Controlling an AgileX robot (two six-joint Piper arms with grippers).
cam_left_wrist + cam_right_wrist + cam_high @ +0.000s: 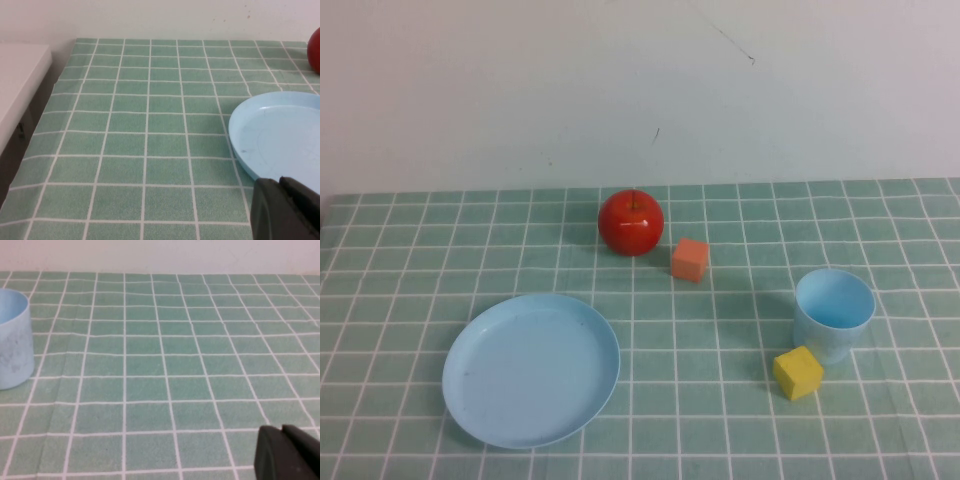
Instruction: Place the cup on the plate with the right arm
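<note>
The small light blue cup (834,312) stands upright at the right of the table; it also shows in the right wrist view as the cup (14,340). The wide light blue plate (531,368) lies at the front left, and its rim reaches into the left wrist view as the plate (280,137). Neither arm appears in the high view. My right gripper (280,432) is shut and empty, well above bare tablecloth well away from the cup. My left gripper (280,182) is shut too, held well above the table, short of the plate.
A red apple (631,222) sits at the back centre with an orange cube (690,259) just to its right. A yellow cube (798,372) rests against the cup's front. A white wall runs behind the table; the table's left edge (55,85) drops off.
</note>
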